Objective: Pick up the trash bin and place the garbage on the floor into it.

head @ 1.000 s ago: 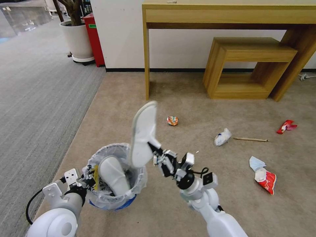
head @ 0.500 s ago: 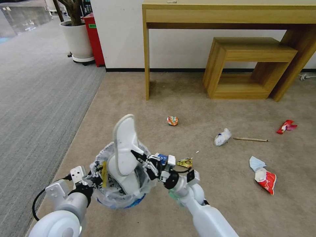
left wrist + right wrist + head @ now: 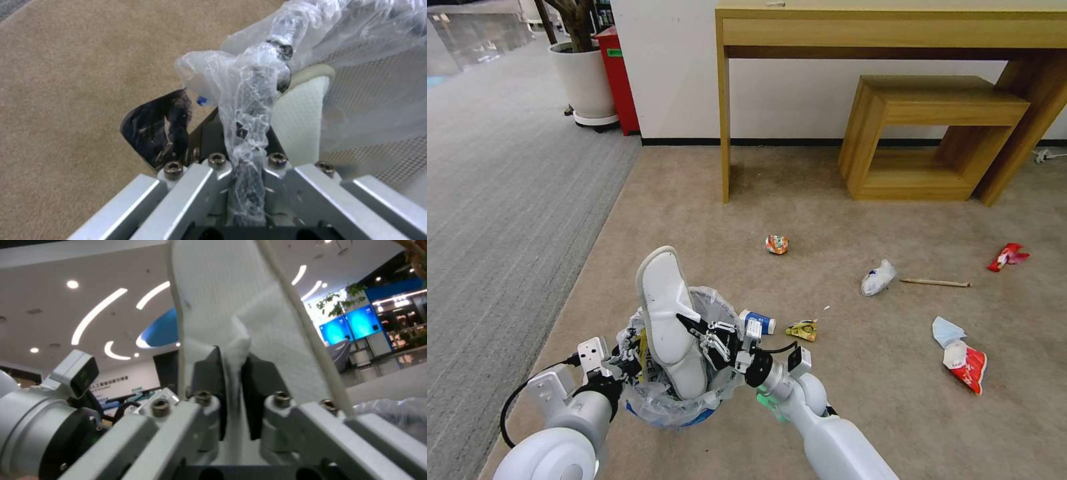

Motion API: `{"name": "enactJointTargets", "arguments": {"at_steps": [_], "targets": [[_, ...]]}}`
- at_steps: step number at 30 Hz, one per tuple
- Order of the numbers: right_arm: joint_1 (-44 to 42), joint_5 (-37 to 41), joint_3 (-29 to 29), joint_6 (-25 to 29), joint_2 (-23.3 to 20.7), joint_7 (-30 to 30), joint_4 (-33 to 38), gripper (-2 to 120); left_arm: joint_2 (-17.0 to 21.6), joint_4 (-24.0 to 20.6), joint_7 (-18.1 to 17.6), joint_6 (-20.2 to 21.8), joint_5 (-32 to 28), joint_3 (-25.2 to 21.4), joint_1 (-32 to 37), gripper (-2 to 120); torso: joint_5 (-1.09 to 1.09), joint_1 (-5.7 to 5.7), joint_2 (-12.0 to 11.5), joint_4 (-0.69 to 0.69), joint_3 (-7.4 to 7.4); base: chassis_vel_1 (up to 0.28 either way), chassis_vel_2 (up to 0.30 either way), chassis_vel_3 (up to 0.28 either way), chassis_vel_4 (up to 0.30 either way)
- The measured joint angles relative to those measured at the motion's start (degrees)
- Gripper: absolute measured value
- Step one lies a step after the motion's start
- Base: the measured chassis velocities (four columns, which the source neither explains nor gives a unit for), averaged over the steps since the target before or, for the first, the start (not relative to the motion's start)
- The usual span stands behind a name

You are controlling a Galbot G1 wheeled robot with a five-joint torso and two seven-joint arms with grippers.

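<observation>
Lowered white slipper (image 3: 664, 303), upright in trash bin (image 3: 657, 400), right pincer (image 3: 694, 325) opening.

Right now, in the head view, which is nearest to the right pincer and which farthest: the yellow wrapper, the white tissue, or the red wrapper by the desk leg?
From the right pincer, releasing a white slipper:
1. Yellow wrapper, just to its right.
2. White tissue, farther right, mid-carpet.
3. Red wrapper, far right, near the desk leg.

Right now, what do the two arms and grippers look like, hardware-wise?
Both arms are glossy white rounded shells ending in black wrist collars. The left gripper and right gripper have silver metal brackets with hex bolts and black fingers. A black cable loops beside the left wrist; another runs at the right.
</observation>
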Motion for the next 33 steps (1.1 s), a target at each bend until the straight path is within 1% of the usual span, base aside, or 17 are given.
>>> {"name": "enactJointTargets", "arguments": {"at_steps": [3,4,8,9,12,13,17,20,21,24,25,26,28,29,31,32,33], "targets": [[-0.74,0.07,0.78,-0.19,-1.01,-0.04,1.22,30,-0.01,0.26,0.09,0.00,0.23,0.05,-0.09,1,0.00,0.00,0.00,0.00,0.00,0.000,0.000,0.000,0.000],[-0.74,0.07,0.78,-0.19,-1.01,-0.04,1.22,30,-0.01,0.26,0.09,0.00,0.23,0.05,-0.09,1,0.00,0.00,0.00,0.00,0.00,0.000,0.000,0.000,0.000],[-1.75,0.07,1.86,-0.29,-2.29,-0.26,2.65,49,0.09,0.33,0.16,0.00,0.27,-0.41,-0.14,1,0.00,0.00,0.00,0.00,0.00,0.000,0.000,0.000,0.000],[-1.75,0.07,1.86,-0.29,-2.29,-0.26,2.65,49,0.09,0.33,0.16,0.00,0.27,-0.41,-0.14,1,0.00,0.00,0.00,0.00,0.00,0.000,0.000,0.000,0.000],[-2.45,0.17,3.15,-0.28,-3.24,0.11,4.32,64,0.30,0.27,0.21,0.00,0.12,-1.07,-0.29,1,0.00,0.00,0.00,0.00,0.00,0.000,0.000,0.000,0.000],[-2.45,0.17,3.15,-0.28,-3.24,0.11,4.32,64,0.30,0.27,0.21,0.00,0.12,-1.07,-0.29,1,0.00,0.00,0.00,0.00,0.00,0.000,0.000,0.000,0.000],[-3.17,0.66,4.55,-0.19,-4.01,1.00,6.32,78,0.43,0.29,0.24,0.00,-0.05,-1.96,-0.60,1,0.00,0.00,0.00,0.00,0.00,0.000,0.000,0.000,0.000],[-4.02,0.94,6.19,0.46,-4.90,3.79,8.46,92,0.76,0.88,0.15,-0.01,-0.87,-3.60,-1.44,1,0.00,0.00,0.00,0.00,0.00,0.000,0.000,0.000,0.000],[-4.02,0.94,6.19,0.46,-4.90,3.79,8.46,92,0.76,0.88,0.15,-0.01,-0.87,-3.60,-1.44,1,0.00,0.00,0.00,0.00,0.00,0.000,0.000,0.000,0.000],[-5.02,-1.15,8.47,1.10,-5.70,15.13,11.29,100,1.62,2.09,-0.15,-0.01,-1.60,-5.94,-2.38,1,0.00,0.00,0.00,0.00,0.00,0.000,0.000,0.000,0.000],[-5.02,-1.15,8.47,1.10,-5.70,15.13,11.29,100,1.62,2.09,-0.15,-0.01,-1.60,-5.94,-2.38,1,0.00,0.00,0.00,0.00,0.00,0.000,0.000,0.000,0.000],[-5.25,-2.62,9.34,1.10,-5.87,18.97,12.19,100,1.85,2.36,-0.26,-0.01,-1.86,-6.50,-2.56,1,0.00,0.00,0.00,0.00,0.00,0.000,0.000,0.000,0.000],[-6.13,-9.53,11.86,-0.99,-6.27,33.57,15.25,100,2.28,2.86,-0.57,-0.01,-2.45,-7.72,-2.98,1,0.00,0.00,0.00,0.01,0.00,0.000,0.000,0.000,0.000],[-6.13,-9.53,11.86,-0.99,-6.27,33.57,15.25,100,2.28,2.86,-0.57,-0.01,-2.45,-7.72,-2.98,1,0.00,0.00,0.00,0.01,0.00,0.000,0.000,0.000,0.000],[-7.67,-14.19,14.42,-6.19,-6.61,47.72,18.81,100,2.42,3.12,-0.78,-0.01,-2.58,-8.65,-3.22,1,0.00,0.00,0.00,0.00,0.00,0.000,0.000,0.000,0.000],[-8.37,-14.77,15.62,-7.81,-6.87,52.01,19.95,100,2.44,3.14,-0.80,-0.01,-2.63,-9.08,-3.24,1,0.00,0.00,0.00,0.00,0.00,0.000,0.000,0.000,0.000],[-8.37,-14.77,15.62,-7.81,-6.87,52.01,19.95,100,2.44,3.14,-0.80,-0.01,-2.63,-9.08,-3.24,1,0.00,0.00,0.00,0.00,0.00,0.000,0.000,0.000,0.000]]}}
